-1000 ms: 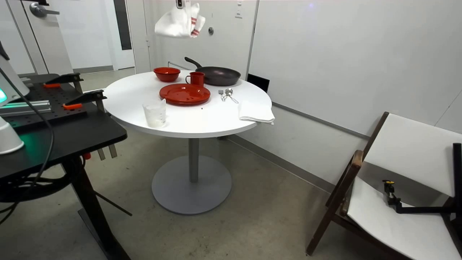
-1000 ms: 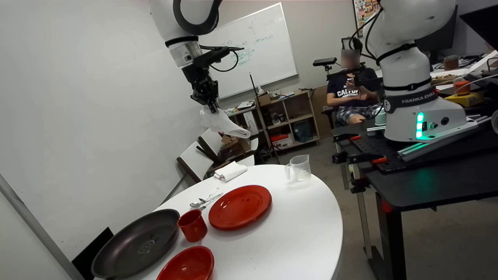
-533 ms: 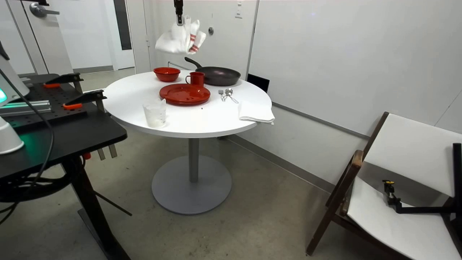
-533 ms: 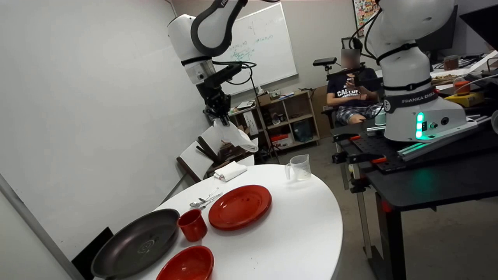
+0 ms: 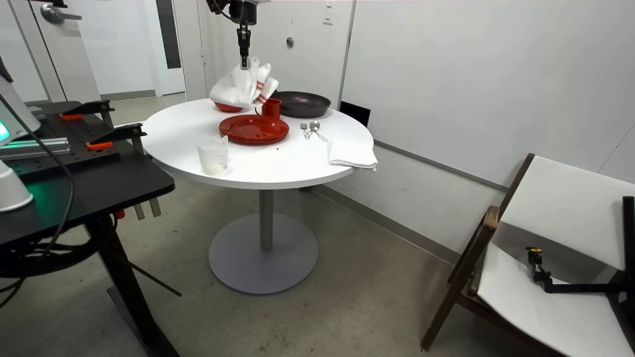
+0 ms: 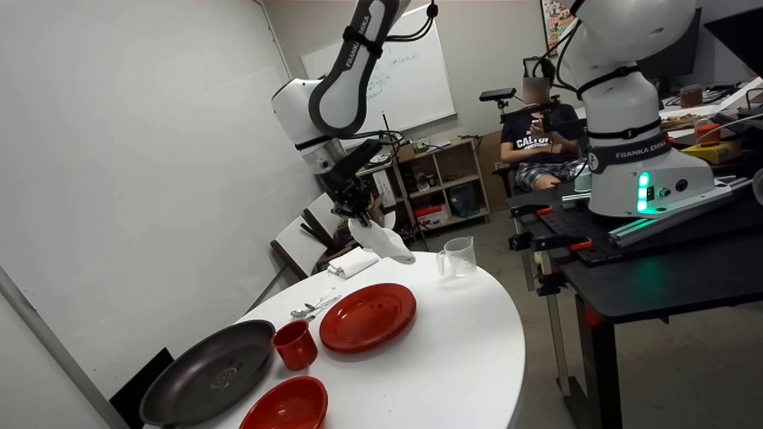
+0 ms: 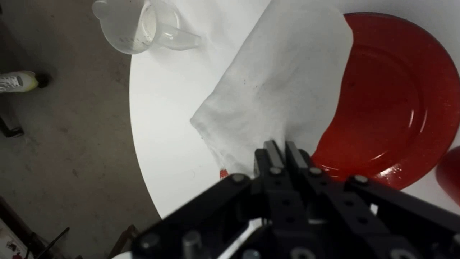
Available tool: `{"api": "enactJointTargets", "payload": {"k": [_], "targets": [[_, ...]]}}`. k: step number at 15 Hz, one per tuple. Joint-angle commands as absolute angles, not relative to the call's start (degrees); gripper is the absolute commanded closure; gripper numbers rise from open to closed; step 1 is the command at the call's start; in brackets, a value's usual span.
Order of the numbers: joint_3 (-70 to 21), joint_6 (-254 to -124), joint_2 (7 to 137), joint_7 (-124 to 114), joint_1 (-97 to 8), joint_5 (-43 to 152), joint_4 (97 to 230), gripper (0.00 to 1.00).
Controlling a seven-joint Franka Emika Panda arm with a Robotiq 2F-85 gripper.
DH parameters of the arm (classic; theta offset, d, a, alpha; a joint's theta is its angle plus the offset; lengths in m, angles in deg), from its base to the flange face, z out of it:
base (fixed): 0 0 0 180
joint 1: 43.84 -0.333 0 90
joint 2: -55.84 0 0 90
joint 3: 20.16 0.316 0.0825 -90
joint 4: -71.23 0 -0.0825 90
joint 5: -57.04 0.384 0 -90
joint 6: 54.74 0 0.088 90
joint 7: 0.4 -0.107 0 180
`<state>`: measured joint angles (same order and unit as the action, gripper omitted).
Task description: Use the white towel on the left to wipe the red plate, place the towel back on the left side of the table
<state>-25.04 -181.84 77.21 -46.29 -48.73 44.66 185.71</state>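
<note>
The white towel [image 5: 238, 88] hangs from my gripper [image 5: 244, 65], its hem showing red stripes. It also shows in an exterior view [image 6: 384, 241] and the wrist view [image 7: 273, 82]. The gripper [image 7: 282, 149] is shut on the towel, a fold pinched between its fingertips. The wide red plate [image 5: 254, 130] lies on the round white table [image 5: 278, 171]; it also shows in an exterior view [image 6: 368, 317]. The towel hangs above the table, apart from the plate. In the wrist view it covers the near-left part of the plate [image 7: 388, 93] from sight.
A second folded white cloth [image 5: 352, 154] lies at the table edge. A clear measuring jug [image 6: 459, 256] stands near the plate. A red mug [image 6: 295, 345], red bowl [image 6: 289, 408], black pan [image 5: 302, 104] and metal utensils [image 5: 313, 130] are around it. The towel partly hides the bowl in an exterior view.
My gripper has come down with the towel toward the table, and rightward in an exterior view. It stays shut on the towel. The plate and the other table things have not moved.
</note>
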Motion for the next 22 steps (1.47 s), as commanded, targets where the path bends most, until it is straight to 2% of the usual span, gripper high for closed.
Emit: {"api": "enactJointTargets", "payload": {"k": [1, 10, 13, 14, 22], "targets": [[-25.6, -182.9, 83.0, -47.3, -49.7, 44.5, 182.0, 0.96], [-26.7, -183.8, 91.0, -46.3, -51.0, 44.5, 176.4, 0.96], [-26.5, -184.7, 91.7, -44.4, -50.8, 44.8, 175.6, 0.98], [-26.7, -183.8, 90.8, -45.5, -51.0, 45.4, 176.9, 0.93], [-26.7, -184.0, 91.1, -45.1, -51.1, 45.4, 176.5, 0.93]]}}
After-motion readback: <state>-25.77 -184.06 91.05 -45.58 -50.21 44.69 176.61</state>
